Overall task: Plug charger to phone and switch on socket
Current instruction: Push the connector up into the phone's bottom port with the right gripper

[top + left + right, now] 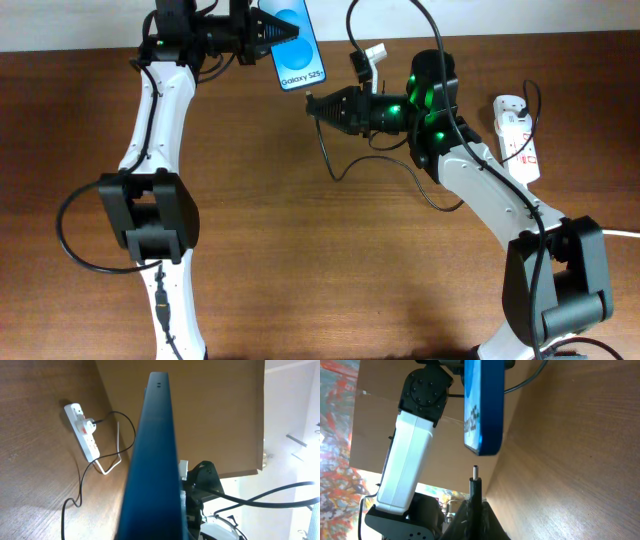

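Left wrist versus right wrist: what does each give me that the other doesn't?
Left wrist only: the socket on the table, adapter plugged in. Right wrist only: the charger tip in the right gripper, short of the phone end, not inserted. Both: the phone, edge-on in the left view, screen showing in the right.

Dark brown wood-grain table [330, 250], evenly lit. Plain brown board [215, 405] upright along far edge. Pale wall strip [560, 12] beyond. Bright white room past board's end. Busy multicoloured patterned surface [335, 420] to one side, blurred.
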Action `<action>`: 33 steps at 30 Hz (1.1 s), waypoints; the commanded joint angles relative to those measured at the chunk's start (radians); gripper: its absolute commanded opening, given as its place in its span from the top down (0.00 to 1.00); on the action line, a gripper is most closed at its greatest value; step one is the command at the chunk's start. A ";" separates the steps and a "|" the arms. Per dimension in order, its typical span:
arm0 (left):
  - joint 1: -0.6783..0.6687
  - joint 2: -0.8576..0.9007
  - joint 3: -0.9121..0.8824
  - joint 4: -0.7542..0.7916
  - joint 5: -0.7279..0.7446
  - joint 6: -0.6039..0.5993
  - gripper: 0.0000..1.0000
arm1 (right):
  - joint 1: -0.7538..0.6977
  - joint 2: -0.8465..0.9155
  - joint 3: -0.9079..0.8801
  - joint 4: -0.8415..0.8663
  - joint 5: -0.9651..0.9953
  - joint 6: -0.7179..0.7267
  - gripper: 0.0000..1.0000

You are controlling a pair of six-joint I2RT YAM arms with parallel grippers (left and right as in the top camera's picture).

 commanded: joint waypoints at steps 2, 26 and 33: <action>-0.021 -0.003 0.013 0.005 0.050 0.019 1.00 | 0.004 0.001 0.003 0.024 -0.005 -0.010 0.96; -0.023 -0.003 0.013 -0.006 0.053 0.018 1.00 | -0.028 0.001 0.003 0.024 0.029 -0.014 0.96; -0.035 -0.003 0.013 -0.006 0.053 0.011 1.00 | -0.029 0.002 0.003 0.024 0.034 -0.040 0.96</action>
